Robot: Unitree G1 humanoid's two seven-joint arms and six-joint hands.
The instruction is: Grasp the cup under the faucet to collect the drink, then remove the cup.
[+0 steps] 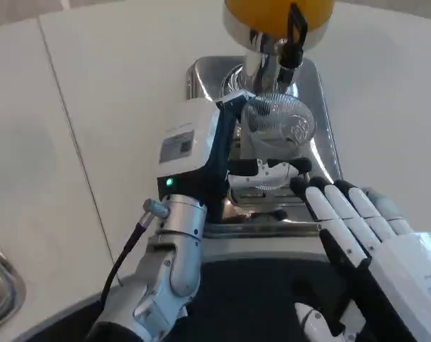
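Note:
A clear plastic cup (278, 122) is held above the silver drip tray (322, 107), right below the faucet (266, 65) with its black lever (295, 32). The orange drink tank (272, 11) sits above. My left hand (194, 146) reaches in from the left and grips the cup, its fingers (268, 173) wrapped across the cup's near side. I cannot tell whether any drink is in the cup. My right hand (368, 231) hovers at the lower right with fingers stretched out, their tips by the tray's front right corner, holding nothing.
The tray's raised front rim (272, 228) lies just ahead of my left wrist. A black cable (126, 246) loops off the left forearm. A metal rim (1, 285) shows at the lower left edge. White table (94, 107) spreads to the left and right of the dispenser.

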